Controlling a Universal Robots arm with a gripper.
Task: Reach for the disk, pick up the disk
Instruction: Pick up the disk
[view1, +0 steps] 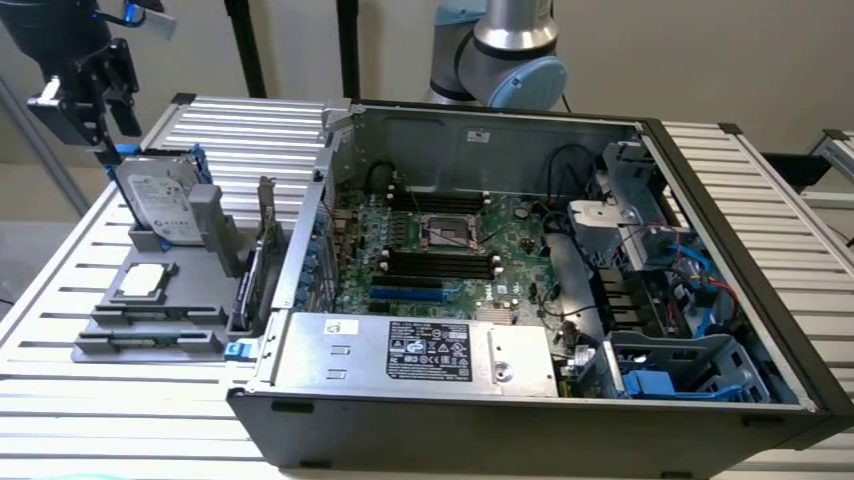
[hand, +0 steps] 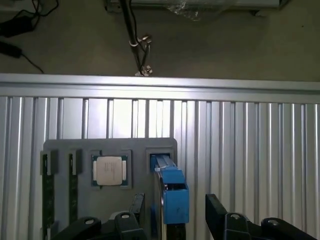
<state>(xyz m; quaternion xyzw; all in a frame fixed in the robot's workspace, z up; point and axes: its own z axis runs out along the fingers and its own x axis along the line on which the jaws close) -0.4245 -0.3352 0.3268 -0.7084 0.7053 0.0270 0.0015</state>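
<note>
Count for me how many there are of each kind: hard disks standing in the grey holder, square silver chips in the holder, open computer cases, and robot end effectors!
Disk: 1
Square silver chip: 1
Open computer case: 1
End effector: 1
Total: 4

Open computer case (view1: 534, 430) beside grey tray (view1: 187, 268) holding chip (view1: 144, 282).
</note>
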